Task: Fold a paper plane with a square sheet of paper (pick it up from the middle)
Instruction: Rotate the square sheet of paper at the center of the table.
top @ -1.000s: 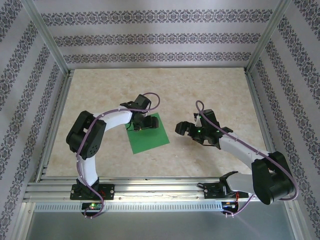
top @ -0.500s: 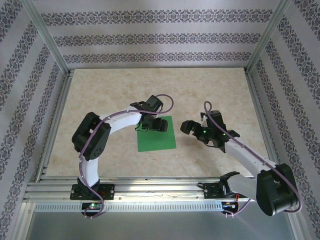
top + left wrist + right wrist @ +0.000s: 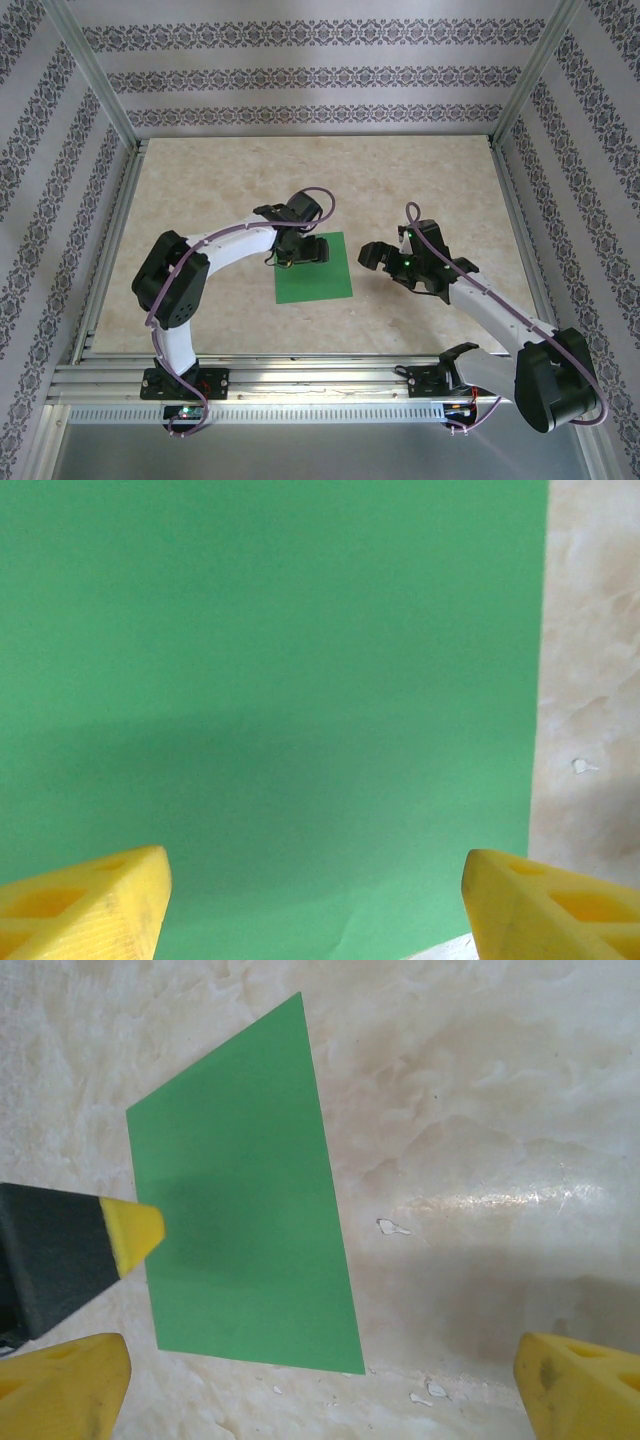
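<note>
Shifted right, square sheet of paper [image 3: 322, 280] lies flat on marbled table [image 3: 420, 180].

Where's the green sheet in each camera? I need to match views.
Top external: square sheet of paper mid-way across the table, its far-left corner under the left gripper.
Left wrist: sheet runs from the left border to its straight edge at right, with bare table beyond.
Right wrist: sheet left of centre, lying flat.
Shared landmark: the left gripper above the sheet; its yellow fingertip enters the right wrist view from the left.
</note>
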